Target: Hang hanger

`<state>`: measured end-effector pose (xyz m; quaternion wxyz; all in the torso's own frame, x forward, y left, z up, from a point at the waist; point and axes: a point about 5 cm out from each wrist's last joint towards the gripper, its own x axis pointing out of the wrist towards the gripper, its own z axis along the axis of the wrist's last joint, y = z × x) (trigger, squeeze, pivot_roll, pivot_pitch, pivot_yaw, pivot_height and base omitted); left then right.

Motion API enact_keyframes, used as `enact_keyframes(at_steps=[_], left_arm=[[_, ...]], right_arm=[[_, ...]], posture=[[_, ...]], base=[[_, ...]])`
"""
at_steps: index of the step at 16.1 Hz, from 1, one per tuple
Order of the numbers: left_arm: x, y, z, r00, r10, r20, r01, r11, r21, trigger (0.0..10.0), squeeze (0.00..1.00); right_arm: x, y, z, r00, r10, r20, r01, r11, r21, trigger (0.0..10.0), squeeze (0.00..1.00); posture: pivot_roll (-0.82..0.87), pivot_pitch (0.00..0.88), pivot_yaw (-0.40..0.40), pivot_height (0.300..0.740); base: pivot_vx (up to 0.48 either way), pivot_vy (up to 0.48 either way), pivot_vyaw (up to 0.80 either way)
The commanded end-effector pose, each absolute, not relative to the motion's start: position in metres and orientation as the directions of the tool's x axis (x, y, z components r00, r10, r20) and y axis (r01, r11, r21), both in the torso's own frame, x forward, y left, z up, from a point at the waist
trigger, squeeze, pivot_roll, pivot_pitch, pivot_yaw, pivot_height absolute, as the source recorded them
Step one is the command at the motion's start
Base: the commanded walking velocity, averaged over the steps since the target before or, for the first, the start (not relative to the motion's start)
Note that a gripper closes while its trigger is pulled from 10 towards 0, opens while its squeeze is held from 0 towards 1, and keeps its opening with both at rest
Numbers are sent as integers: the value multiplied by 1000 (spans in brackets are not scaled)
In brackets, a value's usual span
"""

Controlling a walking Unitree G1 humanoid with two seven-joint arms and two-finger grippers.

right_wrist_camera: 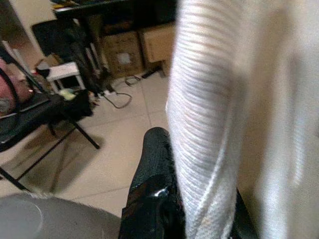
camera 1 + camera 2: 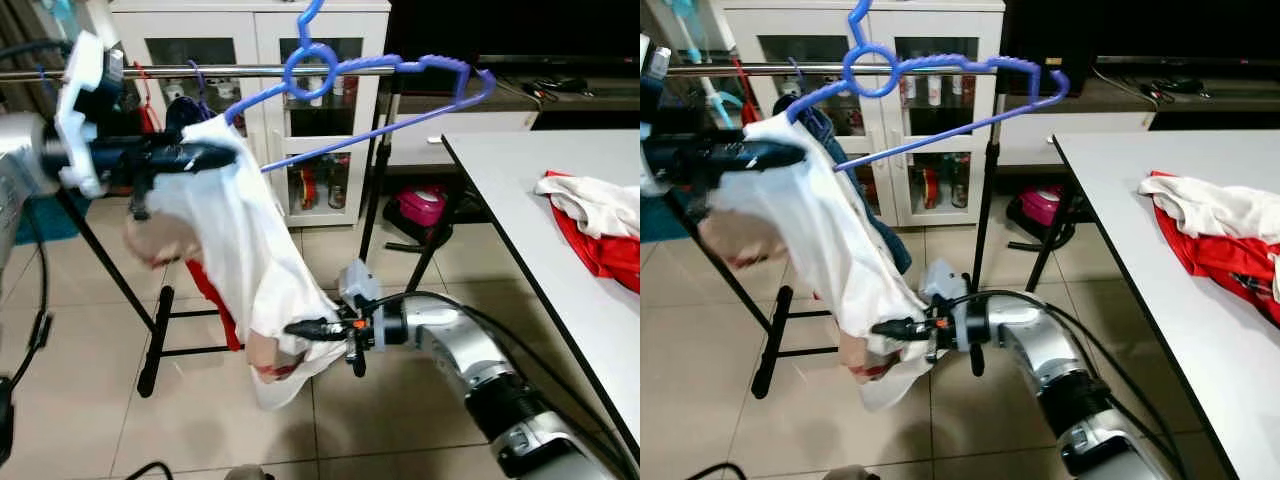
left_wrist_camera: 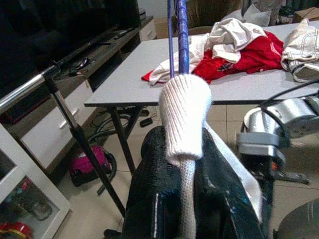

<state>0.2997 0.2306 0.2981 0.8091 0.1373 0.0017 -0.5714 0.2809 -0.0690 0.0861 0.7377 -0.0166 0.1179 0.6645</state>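
While the blue hanger (image 2: 340, 75) was held tilted up in front of the metal rail (image 2: 250, 71) of the clothes rack, a white garment (image 2: 245, 250) draped from its left end and hung down toward the floor. The left gripper (image 2: 215, 155), high on the left, had its jaws clamped on the cloth-covered hanger end. The right gripper (image 2: 300, 328), lower and farther away, pinched the garment's bottom edge. To the right, red and white clothes (image 2: 598, 225) lay on the worktop (image 2: 530, 200).
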Motion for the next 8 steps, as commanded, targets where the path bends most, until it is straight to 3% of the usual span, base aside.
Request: enact_keyframes(at_steps=[1,2,4,6,8], left_arm=[[294,233,312,360,-924,-130,910,317,267,0,0],[284,235,306,367,-920,-139,910,324,261,0,0],[274,237,301,376,-916,-142,908,335,251,0,0],[249,242,287,396,-910,-119,910,372,186,0,0],[235,245,282,413,-904,-107,906,396,150,0,0]], right_arm=[[282,-75,83,116,967,-225,-980,149,135,0,0],[290,-89,83,199,944,-264,-968,232,97,0,0],[297,-105,85,275,915,-295,-951,304,57,0,0],[315,-150,95,432,821,-373,-896,439,-71,0,0],[324,-169,102,507,770,-386,-856,501,-125,0,0]], posture=[[37,0,57,740],[35,0,46,740],[37,0,40,740],[33,0,37,740],[32,0,30,740]], base=[[0,0,0],[0,0,0],[0,0,0],[0,0,0],[0,0,0]])
